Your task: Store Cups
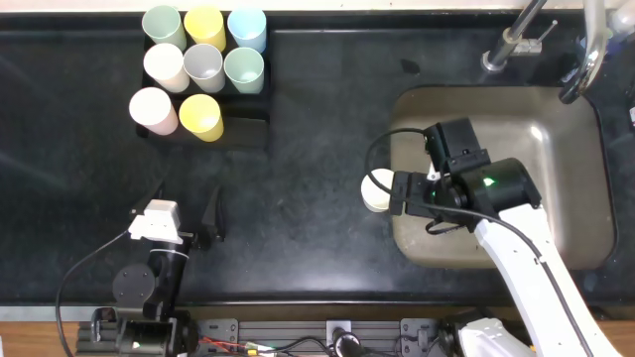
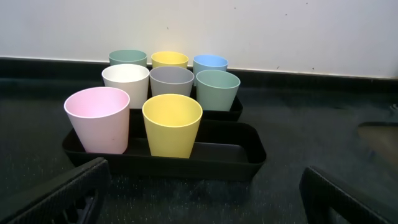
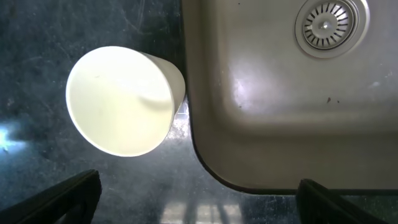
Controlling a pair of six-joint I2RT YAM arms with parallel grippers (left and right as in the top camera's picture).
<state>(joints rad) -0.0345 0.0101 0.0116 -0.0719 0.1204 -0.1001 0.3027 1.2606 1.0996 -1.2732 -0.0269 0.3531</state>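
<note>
Cups fill most of a black tray (image 1: 253, 129) at the far left of the dark counter (image 1: 317, 129). At the back stand a green cup (image 1: 162, 22), a yellow cup (image 1: 204, 24) and a blue cup (image 1: 246, 27). In front of them stand a white cup (image 1: 165, 64), a grey cup (image 1: 204, 63) and a second green cup (image 1: 243, 68). The nearest row holds a pink cup (image 2: 98, 118) and a second yellow cup (image 2: 171, 123), both upright, with the space at the right of that row free. One more, a cream cup (image 3: 121, 99), stands apart from the rest on the counter, just beside the left rim of the steel sink (image 3: 280, 112), its mouth facing up. The right gripper (image 3: 199, 205) hangs above that rim, between cup and basin; its fingers (image 3: 56, 199) are spread wide and touch nothing. The sink's drain (image 3: 326, 25) lies well away from the cup. The left gripper (image 2: 199, 199) sits low near its arm's base, facing the tray from a distance, its jaws also parted and holding nothing. A faucet (image 1: 516, 35) stands behind the sink.
</note>
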